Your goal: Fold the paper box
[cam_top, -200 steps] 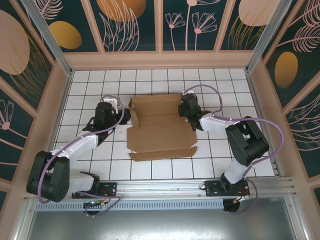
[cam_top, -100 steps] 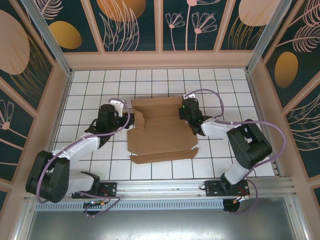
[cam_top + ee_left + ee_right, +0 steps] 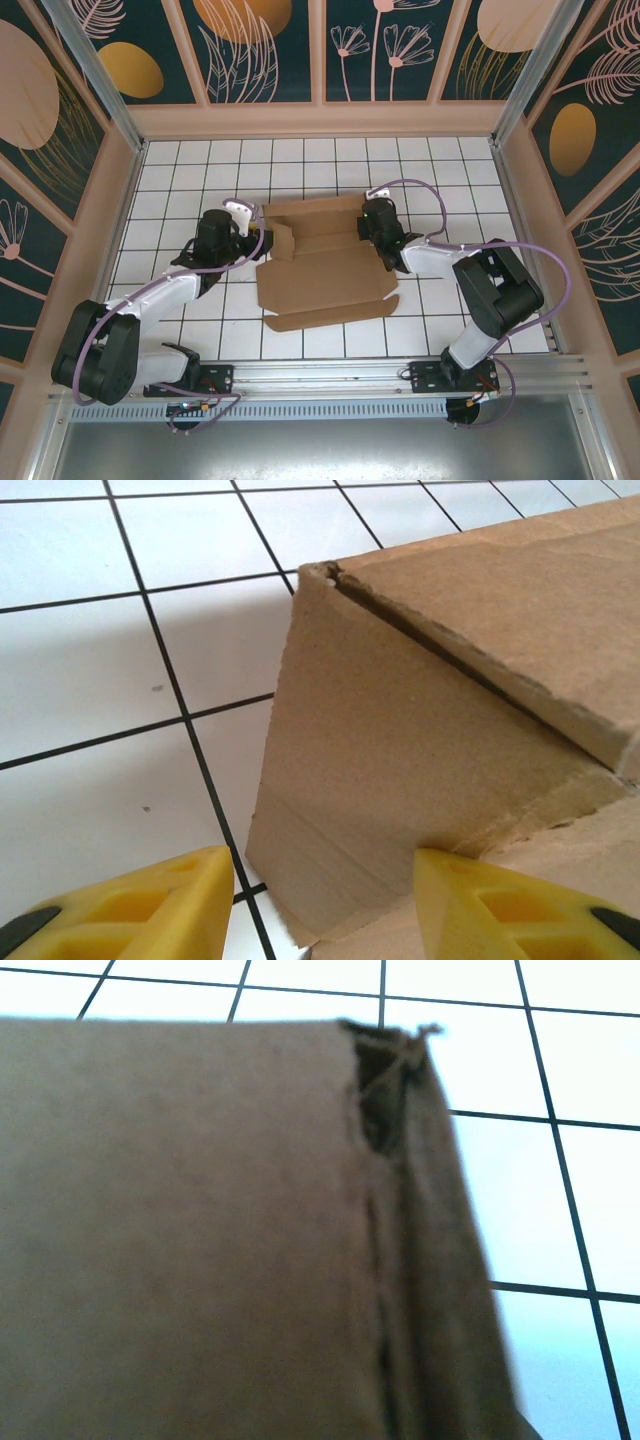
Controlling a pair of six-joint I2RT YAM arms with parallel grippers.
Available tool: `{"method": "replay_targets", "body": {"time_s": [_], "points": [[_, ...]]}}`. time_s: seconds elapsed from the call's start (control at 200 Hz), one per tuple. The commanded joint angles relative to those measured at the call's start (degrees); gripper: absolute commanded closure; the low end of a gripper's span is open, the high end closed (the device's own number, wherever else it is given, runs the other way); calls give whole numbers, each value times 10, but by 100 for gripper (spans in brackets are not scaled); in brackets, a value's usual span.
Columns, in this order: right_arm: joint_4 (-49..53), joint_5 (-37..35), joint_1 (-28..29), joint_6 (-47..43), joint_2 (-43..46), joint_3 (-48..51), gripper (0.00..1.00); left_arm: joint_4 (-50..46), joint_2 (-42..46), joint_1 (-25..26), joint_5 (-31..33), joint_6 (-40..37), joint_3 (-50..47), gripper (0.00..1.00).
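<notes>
The paper box [image 3: 325,275] lies in the middle of the table as a brown cardboard sheet, its back and side flaps partly raised. My left gripper [image 3: 252,232] is at its left side. In the left wrist view it stands open [image 3: 325,900], yellow fingers [image 3: 140,905] on either side of the lower corner of the raised left flap [image 3: 420,710]. My right gripper [image 3: 372,222] sits at the box's back right corner, shut on the upright right flap. There the cardboard [image 3: 200,1240] stands close before the right wrist camera and hides the fingers.
White tiled table [image 3: 180,160] with black grid lines, fenced by tan walls on three sides. An aluminium rail [image 3: 330,375] runs along the near edge by the arm bases. Bare tiles lie behind and on both sides of the box.
My left gripper has opened wider around the left flap. The right gripper has barely moved, still holding the right flap, and the box has shifted slightly.
</notes>
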State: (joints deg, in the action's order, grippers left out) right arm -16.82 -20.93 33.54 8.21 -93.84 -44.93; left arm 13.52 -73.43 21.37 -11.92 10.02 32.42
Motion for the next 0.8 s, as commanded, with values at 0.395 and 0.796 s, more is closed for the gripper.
{"method": "replay_targets", "body": {"time_s": [0.395,0.796], "points": [[87,3,10,12,-20,13,100,-6,24,10,-97,-102,-23,50],[97,2,5,2,-19,3,100,-38,23,10,-164,-155,-9,53]]}}
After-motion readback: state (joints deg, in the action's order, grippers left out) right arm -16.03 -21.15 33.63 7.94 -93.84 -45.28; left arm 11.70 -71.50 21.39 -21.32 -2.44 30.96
